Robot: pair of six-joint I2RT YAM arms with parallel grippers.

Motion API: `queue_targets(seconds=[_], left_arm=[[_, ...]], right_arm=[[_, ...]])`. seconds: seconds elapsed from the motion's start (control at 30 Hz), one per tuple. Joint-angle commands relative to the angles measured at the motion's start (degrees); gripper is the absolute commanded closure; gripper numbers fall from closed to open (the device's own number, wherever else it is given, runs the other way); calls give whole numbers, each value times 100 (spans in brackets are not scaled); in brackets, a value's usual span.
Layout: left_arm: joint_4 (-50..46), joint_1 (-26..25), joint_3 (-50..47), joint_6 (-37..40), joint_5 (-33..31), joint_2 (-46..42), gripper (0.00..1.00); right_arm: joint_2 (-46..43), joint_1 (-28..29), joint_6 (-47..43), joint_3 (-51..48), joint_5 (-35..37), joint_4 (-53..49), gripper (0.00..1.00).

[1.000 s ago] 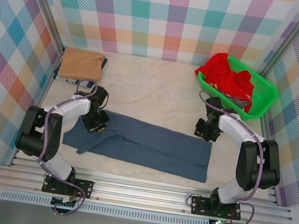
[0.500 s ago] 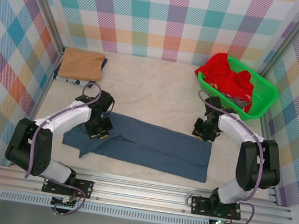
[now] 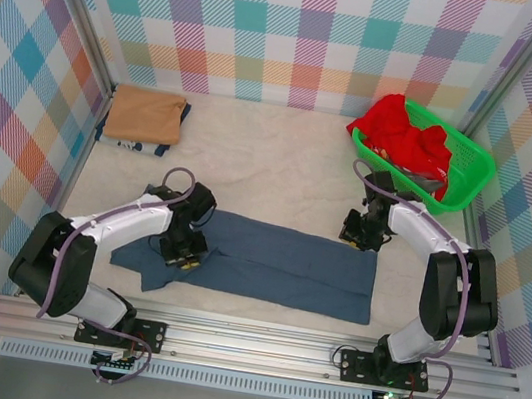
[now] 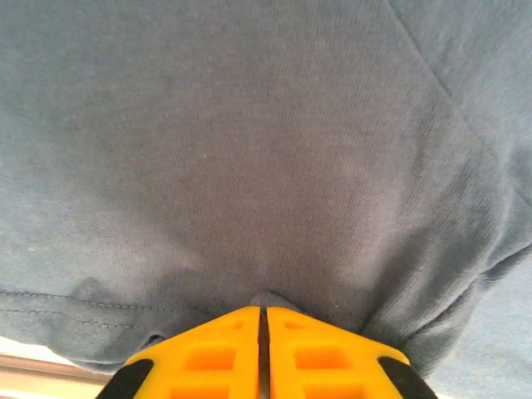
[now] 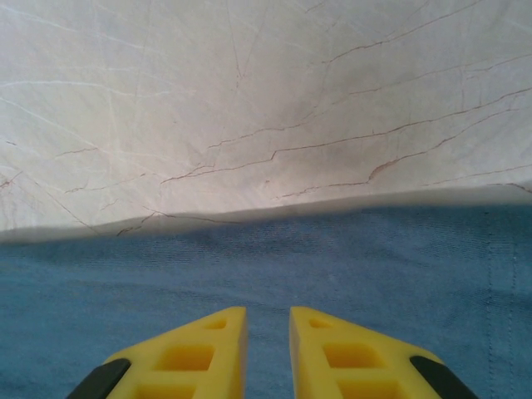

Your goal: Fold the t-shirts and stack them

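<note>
A slate-blue t-shirt (image 3: 276,267) lies folded into a long strip across the near half of the table. My left gripper (image 3: 185,244) is down on its left part. In the left wrist view that gripper (image 4: 263,309) is shut on a small pinch of the blue t-shirt (image 4: 266,150). My right gripper (image 3: 361,237) rests at the strip's far right corner. In its wrist view the right gripper (image 5: 268,309) has a narrow gap between its fingers over flat blue t-shirt (image 5: 374,266), just short of the cloth's edge. A folded tan t-shirt (image 3: 145,115) lies at the back left. A red t-shirt (image 3: 399,129) fills the basket.
The green mesh basket (image 3: 466,181) stands at the back right against the checked wall. Pale table cover (image 3: 272,160) stretches bare between the tan t-shirt and the basket. A metal rail (image 3: 253,344) runs along the near edge.
My left gripper has slid right and toward the near edge, pulling the blue t-shirt's left end with it. The right arm has stayed put.
</note>
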Motion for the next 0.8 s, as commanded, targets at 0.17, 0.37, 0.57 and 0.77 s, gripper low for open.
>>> queue_targets(seconds=[0.17,0.37,0.57,0.77], left_arm=[[-100,-284,39,208,431,162,74],[-546,-296,87,487,533,144,78],[-377,-165,-163,-118,-2,-763,60],[534,-62,-266,-848,-293,-1284,60]], right_arm=[[21,34,-67,131,-44,-110,80],[19,35,-103,155,-32,-146,80],[71,38,-147,225,-39,-147,80],[150,28,-238,320,-87,-169,80]])
